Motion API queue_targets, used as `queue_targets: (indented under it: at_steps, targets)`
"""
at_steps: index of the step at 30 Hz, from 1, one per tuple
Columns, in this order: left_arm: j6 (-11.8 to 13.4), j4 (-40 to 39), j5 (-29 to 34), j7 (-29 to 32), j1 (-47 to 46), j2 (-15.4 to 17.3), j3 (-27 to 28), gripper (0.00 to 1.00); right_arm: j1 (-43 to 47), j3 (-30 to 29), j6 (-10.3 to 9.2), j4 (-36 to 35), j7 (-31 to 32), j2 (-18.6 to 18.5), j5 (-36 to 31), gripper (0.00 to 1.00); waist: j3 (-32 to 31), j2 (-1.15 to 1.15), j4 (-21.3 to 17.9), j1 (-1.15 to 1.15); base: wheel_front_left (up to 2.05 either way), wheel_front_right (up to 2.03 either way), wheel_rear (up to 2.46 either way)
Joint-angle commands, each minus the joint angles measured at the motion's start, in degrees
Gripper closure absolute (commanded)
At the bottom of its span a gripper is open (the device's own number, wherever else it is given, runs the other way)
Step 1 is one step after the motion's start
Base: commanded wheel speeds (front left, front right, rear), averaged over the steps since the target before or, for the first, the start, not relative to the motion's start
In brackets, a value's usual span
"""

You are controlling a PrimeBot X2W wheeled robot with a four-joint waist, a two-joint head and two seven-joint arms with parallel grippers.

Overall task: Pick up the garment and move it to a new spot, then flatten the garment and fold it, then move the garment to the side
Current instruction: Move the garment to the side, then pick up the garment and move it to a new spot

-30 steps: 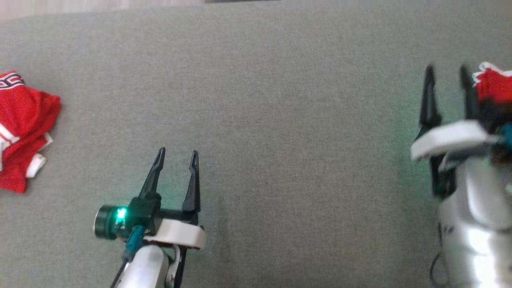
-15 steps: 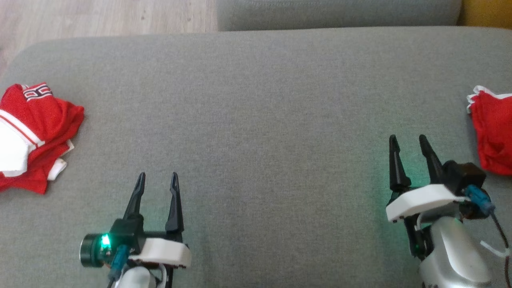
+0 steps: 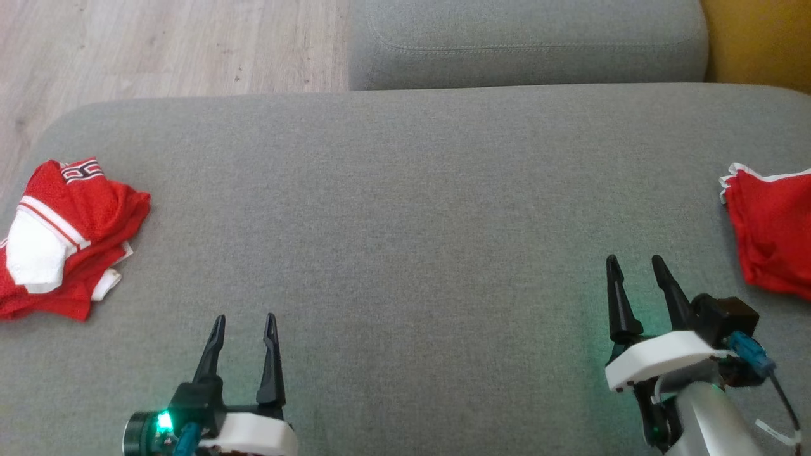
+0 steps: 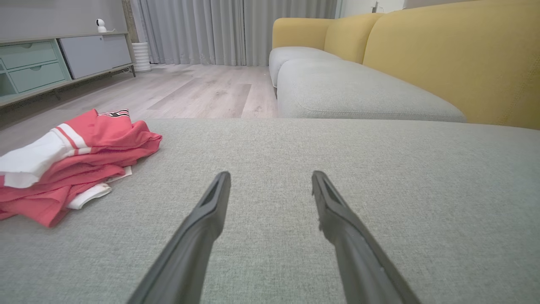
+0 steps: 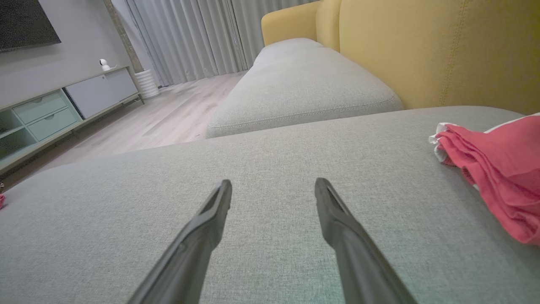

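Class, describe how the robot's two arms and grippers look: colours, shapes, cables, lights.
Both the left gripper and the right gripper have two long, black, tapering fingers on a white curved bracket. The left carries a round dark housing with a green light and a teal connector. The right has a black box, a teal plug, a dark cable and a silvery forearm.

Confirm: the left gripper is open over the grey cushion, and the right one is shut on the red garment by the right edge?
No. The right gripper is open and empty; the right wrist view shows the red garment lying beside it, untouched. The rest stands.
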Motion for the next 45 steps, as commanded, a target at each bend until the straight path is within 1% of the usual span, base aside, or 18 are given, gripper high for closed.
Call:
queue_targets:
  at_steps: [1, 7, 10, 12, 18, 23, 26, 29, 32, 33, 34, 36, 40, 42, 45]
  targets:
    - [-0.06, -1.79, -0.13, -0.29, -1.31, 0.20, 1.98, 0.00, -0.99, 1.63, -0.04, -2.11, -0.62, -0.05, 0.52, 0.00, -0.10, 0.00, 0.05, 0.00, 0.00, 0.00, 0.00]
    - [-0.12, -2.02, -0.37, -0.29, -1.57, 0.20, 1.20, 0.00, -0.67, 1.96, -0.04, -2.01, -0.62, -0.05, -0.24, 0.00, 0.42, 0.00, 0.99, 0.00, 0.00, 0.00, 0.00]
    - [0.19, -1.86, -1.22, -0.29, -2.23, 0.20, 0.67, 0.00, -0.52, 1.90, -0.04, -1.95, -0.62, -0.05, -1.14, 0.00, 1.15, 0.00, 3.00, 0.00, 0.00, 0.00, 0.00]
    - [0.42, -1.75, -1.73, -0.29, -2.59, 0.20, 0.16, 0.00, -0.43, 1.93, -0.04, -1.99, -0.62, -0.05, -1.50, 0.00, 1.73, 0.00, 5.04, 0.00, 0.00, 0.00, 0.00]
    - [1.22, -1.27, -3.00, -0.29, -2.43, 0.20, 0.04, 0.00, -0.29, 2.89, -0.04, -2.16, -0.62, -0.05, -2.05, 0.00, 3.09, 0.00, 13.87, 0.00, 0.00, 0.00, 0.00]
    - [1.41, -0.96, -2.62, -0.29, -0.89, 0.20, 2.35, 0.00, -0.65, 4.80, -0.04, -1.70, -0.62, -0.05, -1.96, 0.00, 3.20, 0.00, 21.02, 0.00, 0.00, 0.00, 0.00]
    - [1.14, -1.01, -2.62, -0.29, 0.08, 0.20, 4.16, 0.00, -0.98, 6.36, -0.04, -1.12, -0.62, -0.05, -1.85, 0.00, 3.32, 0.00, 24.37, 0.00, 0.00, 0.00, 0.00]
    - [0.79, -1.06, -2.66, -0.29, 1.00, 0.20, 6.12, 0.00, -1.46, 8.37, -0.04, -0.82, -0.62, -0.05, -1.33, 0.00, 3.42, 0.00, 26.30, 0.00, 0.00, 0.00, 0.00]
    - [-0.02, -1.33, -2.46, -0.29, 1.45, 0.20, 7.40, 0.00, -1.76, 9.98, -0.04, -0.84, -0.62, -0.05, -0.60, 0.00, 3.63, 0.00, 27.19, 0.00, 0.00, 0.00, 0.00]
    - [-0.65, -1.59, -2.26, -0.29, 1.38, 0.20, 7.55, 0.00, -1.85, 10.34, -0.04, -0.85, -0.62, -0.05, -0.40, 0.00, 3.89, 0.00, 27.34, 0.00, 0.00, 0.00, 0.00]
    - [-2.13, -2.29, -2.35, -0.29, 0.59, 0.20, 7.97, 0.00, -2.27, 10.98, -0.04, -1.10, -0.62, -0.05, -0.52, 0.00, 4.62, 0.00, 27.33, 0.00, 0.00, 0.00, 0.00]
    - [-3.21, -3.01, -2.90, -0.29, -1.14, 0.20, 9.35, 0.00, -2.90, 11.36, -0.04, -1.50, -0.62, -0.05, -0.90, 0.00, 5.84, 0.00, 26.93, 0.00, 0.00, 0.00, 0.00]
    - [-5.96, -5.45, -2.56, -0.29, -7.09, 0.47, 13.42, 0.00, -4.50, 11.91, -0.04, -2.60, -0.62, -0.05, -2.02, 0.00, 9.16, 0.00, 25.40, 0.00, 0.00, 0.00, 0.00]
    - [-7.19, -6.30, -2.09, -0.29, -10.86, 1.43, 15.38, 0.00, -5.32, 11.98, -0.04, -3.35, -0.62, -0.05, -2.58, 0.00, 10.99, 0.00, 24.43, 0.00, 0.00, 0.00, 0.00]
    - [-8.65, -5.57, -1.96, -0.29, -17.02, 3.52, 17.81, 0.00, -6.80, 12.20, -0.04, -4.78, -0.62, -0.05, -3.57, 0.00, 14.07, 0.00, 22.57, 0.00, 0.00, 0.00, 0.00]
